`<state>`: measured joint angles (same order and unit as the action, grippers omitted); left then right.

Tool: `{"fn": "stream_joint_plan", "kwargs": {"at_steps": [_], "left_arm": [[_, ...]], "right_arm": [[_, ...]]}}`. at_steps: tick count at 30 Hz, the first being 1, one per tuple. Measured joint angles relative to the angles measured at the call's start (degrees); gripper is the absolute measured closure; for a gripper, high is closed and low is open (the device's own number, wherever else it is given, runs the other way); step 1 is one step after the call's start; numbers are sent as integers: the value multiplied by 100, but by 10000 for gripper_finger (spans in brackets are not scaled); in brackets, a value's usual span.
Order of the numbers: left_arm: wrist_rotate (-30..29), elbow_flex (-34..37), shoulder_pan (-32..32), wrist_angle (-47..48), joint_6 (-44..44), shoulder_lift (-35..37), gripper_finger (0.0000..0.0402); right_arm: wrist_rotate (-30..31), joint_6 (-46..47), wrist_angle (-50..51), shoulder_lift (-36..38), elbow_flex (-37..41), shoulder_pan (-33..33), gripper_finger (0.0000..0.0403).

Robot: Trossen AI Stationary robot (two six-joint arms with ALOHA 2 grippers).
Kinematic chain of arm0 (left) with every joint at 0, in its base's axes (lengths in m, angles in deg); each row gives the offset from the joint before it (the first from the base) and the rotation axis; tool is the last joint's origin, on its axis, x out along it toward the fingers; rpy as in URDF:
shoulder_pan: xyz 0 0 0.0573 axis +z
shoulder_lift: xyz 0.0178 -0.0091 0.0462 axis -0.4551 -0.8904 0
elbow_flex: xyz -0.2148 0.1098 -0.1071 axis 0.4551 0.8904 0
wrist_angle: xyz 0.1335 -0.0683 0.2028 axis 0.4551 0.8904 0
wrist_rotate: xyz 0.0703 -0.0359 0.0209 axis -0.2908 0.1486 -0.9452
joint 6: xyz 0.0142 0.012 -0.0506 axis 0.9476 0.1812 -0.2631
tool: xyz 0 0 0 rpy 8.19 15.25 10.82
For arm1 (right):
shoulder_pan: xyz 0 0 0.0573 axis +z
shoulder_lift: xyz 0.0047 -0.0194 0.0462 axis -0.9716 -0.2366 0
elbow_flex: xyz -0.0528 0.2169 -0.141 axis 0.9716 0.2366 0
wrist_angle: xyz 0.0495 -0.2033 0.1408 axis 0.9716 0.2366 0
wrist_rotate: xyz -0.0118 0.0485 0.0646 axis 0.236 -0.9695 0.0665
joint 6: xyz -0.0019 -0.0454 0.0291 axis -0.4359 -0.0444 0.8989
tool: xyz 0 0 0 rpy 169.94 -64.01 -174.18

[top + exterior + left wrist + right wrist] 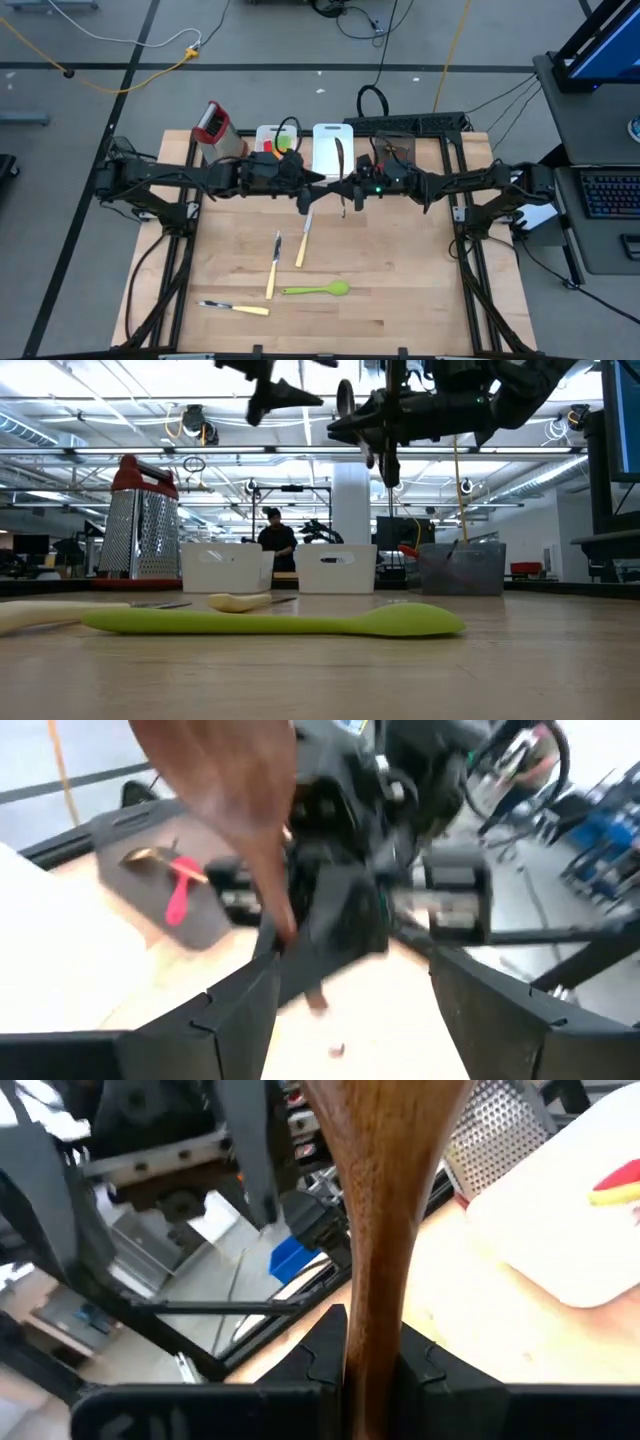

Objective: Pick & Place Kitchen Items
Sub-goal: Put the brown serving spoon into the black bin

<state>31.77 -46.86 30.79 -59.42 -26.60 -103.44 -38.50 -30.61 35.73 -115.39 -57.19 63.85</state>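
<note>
A brown wooden spoon (pixel 385 1200) hangs in the air over the table's middle, with my right gripper (pixel 375 1350) shut on it. Its bowl (pixel 215 770) points up. In the high view my right gripper (pixel 345 188) meets my left gripper (pixel 308 190) in front of the bins. My left gripper (pixel 350 980) is open, its fingers standing close in front of the spoon's handle and holding nothing. On the table nearer the front lie a green spoon (pixel 318 290) and three cream-handled knives (pixel 273 265), (pixel 303 240), (pixel 235 308). My right gripper pinches the wooden spoon's handle (pixel 375 1310) between its two fingers, below the bowl. The fingers come about level from the table's right and lie across the handle. The spoon is lifted clear of the table, bowl end up.
A steel grater with a red top (pixel 215 128) stands at the back left. Beside it stand two white bins (pixel 262 132), (pixel 330 140) and a dark bin (pixel 400 140) holding a red utensil (pixel 180 890). A person (pixel 272 535) stands in the room behind.
</note>
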Motion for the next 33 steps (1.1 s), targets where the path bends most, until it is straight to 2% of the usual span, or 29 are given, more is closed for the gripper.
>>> {"fn": "stream_joint_plan", "kwargs": {"at_steps": [4, 8, 15, 20, 26, 30, 33], "left_arm": [[-109, 2, 1, 872, 80, 254, 149], [-313, 5, -13, 1353, -58, 299, 158], [-347, 7, -113, 1555, -112, 281, 160], [-586, 7, -202, 1582, -87, 293, 160], [-609, 7, -235, 1592, 47, 287, 160], [-627, 7, -231, 1589, 326, 287, 160], [-751, 7, -231, 1589, 557, 288, 160]], "right_arm": [[-561, 514, -3, 0, 0, -455, 381], [-1315, 1191, -44, 2, 0, -1052, 381], [-2553, 2499, -353, 2, 1, -1989, 381], [-2923, 3454, -1145, -1, 403, -2437, 381], [-2761, 4968, -3042, 2, 1455, -2754, 381], [-1932, 6140, -4474, 2, 2208, -2787, 381], [-1244, 6826, -5186, 15, 2688, -2770, 381]]}}
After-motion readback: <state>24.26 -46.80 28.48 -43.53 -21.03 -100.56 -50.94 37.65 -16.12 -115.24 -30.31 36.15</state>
